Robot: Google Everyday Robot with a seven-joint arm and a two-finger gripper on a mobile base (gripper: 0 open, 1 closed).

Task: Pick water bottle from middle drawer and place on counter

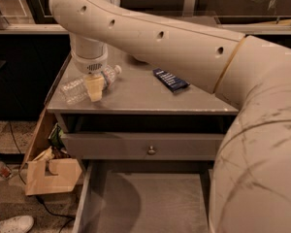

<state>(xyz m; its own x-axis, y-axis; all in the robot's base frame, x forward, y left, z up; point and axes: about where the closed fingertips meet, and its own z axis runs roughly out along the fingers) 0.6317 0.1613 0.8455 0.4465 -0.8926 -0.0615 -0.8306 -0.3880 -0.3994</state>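
Note:
The water bottle (73, 91) lies tilted at the front left of the grey counter (136, 97), its pale cap pointing back right. My gripper (94, 85) hangs straight down from the big cream arm and is open over the bottle's middle, with one pale finger (95, 90) in front of it. Whether the bottle rests on the counter or sits just above it I cannot tell. The middle drawer (150, 203) is pulled open below, its bare grey floor showing.
A dark blue packet (169, 79) lies on the counter to the right of the bottle. A shut drawer front with a small knob (151, 150) sits under the counter. A cardboard box (53, 176) and cables are on the floor at left. My arm fills the right side.

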